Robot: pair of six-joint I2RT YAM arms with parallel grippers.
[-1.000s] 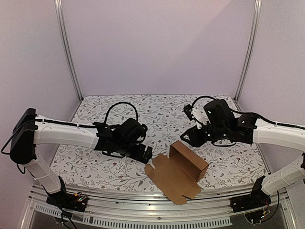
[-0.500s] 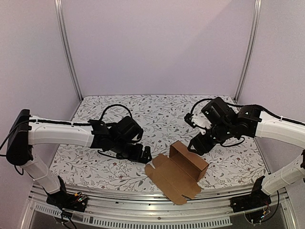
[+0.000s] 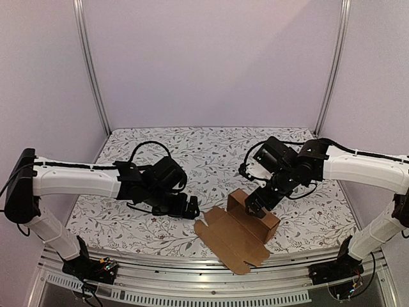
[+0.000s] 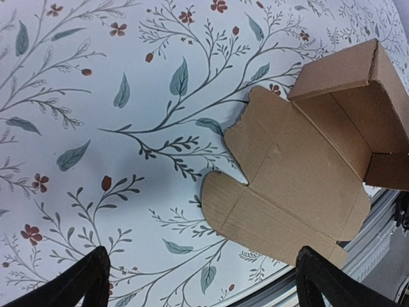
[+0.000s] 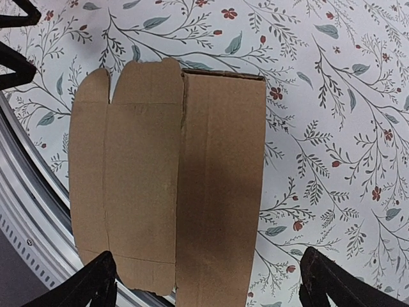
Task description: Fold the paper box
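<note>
Top view: plain brown corrugated cardboard paper box (image 3: 238, 231), half folded, sits on the floral-print table surface (image 3: 192, 153) at its near edge, walls up on the far-right part, flat lid flap spread toward the near left. Right gripper (image 3: 254, 208) is directly over the box's raised far end; contact unclear. Left gripper (image 3: 190, 208) is just left of the box, apart from it.

Left wrist: box lies right of the spread fingertips (image 4: 86, 281); jaws released, nothing between them.

Right wrist: box straight below, fingertips (image 5: 96, 281) wide apart, released, holding nothing.
</note>
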